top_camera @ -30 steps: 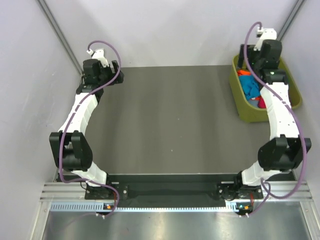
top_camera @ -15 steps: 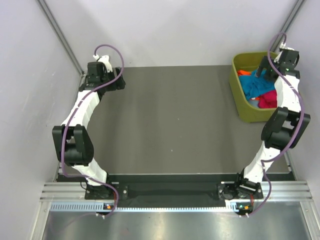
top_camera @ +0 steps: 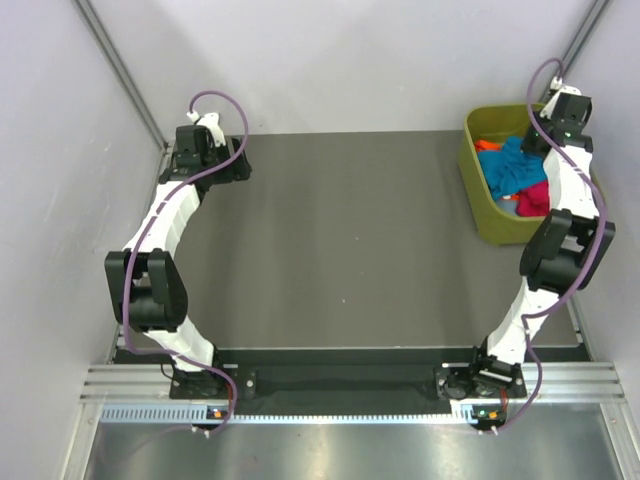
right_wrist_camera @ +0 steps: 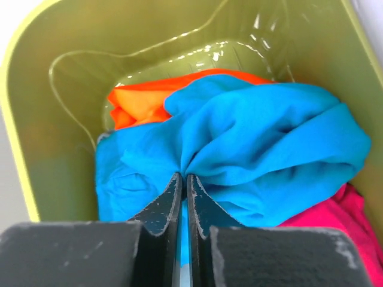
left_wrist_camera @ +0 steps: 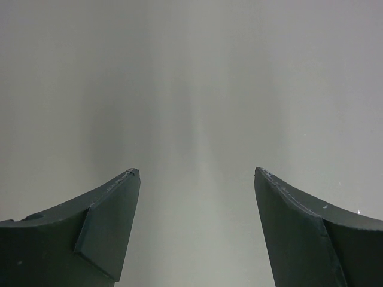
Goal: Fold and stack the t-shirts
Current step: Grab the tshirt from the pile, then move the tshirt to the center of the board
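Note:
The t-shirts lie bunched in the olive-green tub (top_camera: 482,200) at the back right of the table. A teal-blue t-shirt (right_wrist_camera: 263,155) sits on top, an orange one (right_wrist_camera: 143,98) behind it and a magenta-pink one (right_wrist_camera: 353,221) to the right. My right gripper (right_wrist_camera: 184,178) is down in the tub, shut on a pinched fold of the teal-blue t-shirt (top_camera: 512,165). At the table's back left corner, my left gripper (left_wrist_camera: 196,176) stands open and faces the bare grey table top, with nothing between its fingers.
The dark table top (top_camera: 340,240) stretches between the two arms. Grey walls close in the back and both sides. The tub's rim (right_wrist_camera: 12,119) and walls surround my right gripper closely.
My right gripper went from open to shut, pinching the teal-blue t-shirt inside the tub. The right arm moved down into the tub. The left arm barely shifted.

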Motion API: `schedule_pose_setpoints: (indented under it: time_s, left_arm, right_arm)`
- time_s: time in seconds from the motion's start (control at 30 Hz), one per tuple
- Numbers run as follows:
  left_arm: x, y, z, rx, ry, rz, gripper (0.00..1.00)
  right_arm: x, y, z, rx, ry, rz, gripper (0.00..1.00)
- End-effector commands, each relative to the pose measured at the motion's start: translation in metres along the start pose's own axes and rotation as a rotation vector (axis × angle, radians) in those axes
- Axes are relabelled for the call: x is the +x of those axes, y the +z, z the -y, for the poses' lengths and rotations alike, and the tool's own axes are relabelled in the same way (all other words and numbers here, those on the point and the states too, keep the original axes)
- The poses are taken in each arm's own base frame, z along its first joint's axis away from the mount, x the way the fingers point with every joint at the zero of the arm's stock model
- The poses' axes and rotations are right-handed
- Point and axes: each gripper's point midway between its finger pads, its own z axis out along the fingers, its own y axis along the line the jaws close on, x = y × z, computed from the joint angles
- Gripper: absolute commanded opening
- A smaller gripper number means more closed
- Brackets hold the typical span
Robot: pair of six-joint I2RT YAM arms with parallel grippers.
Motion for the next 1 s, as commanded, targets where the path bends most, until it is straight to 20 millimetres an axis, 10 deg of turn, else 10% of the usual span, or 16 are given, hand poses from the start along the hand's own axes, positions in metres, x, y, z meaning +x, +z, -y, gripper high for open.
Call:
schedule_pose_setpoints:
  time_s: [0.0, 0.17, 0.5, 0.7, 0.97]
  left_arm:
    - [-0.003, -0.001, 0.005, 0.021, -0.002, 0.015, 0.81]
    - [-0.002, 0.002, -0.003, -0.014, 0.028, 0.008, 0.78]
    - [-0.013, -0.012, 0.005, -0.011, -0.080, 0.039, 0.89]
    - [-0.022, -0.030, 0.024, 0.071, -0.114, 0.022, 0.97]
    - [-0.040, -0.055, 0.031, 0.088, -0.063, 0.066, 0.99]
  right_arm:
    - [-0.056, -0.046, -0.022, -0.050, -0.039, 0.157, 0.00]
    - [-0.102, -0.116, -0.066, -0.167, -0.197, 0.303, 0.00]
    - [-0.199, -0.341, -0.222, -0.468, -0.433, 0.800, 0.00]
    - [-0.210, -0.434, -0.282, -0.662, -0.428, 0.988, 0.00]
    - [-0.199, -0.504, -0.320, -0.968, -0.338, 1.055, 0.00]
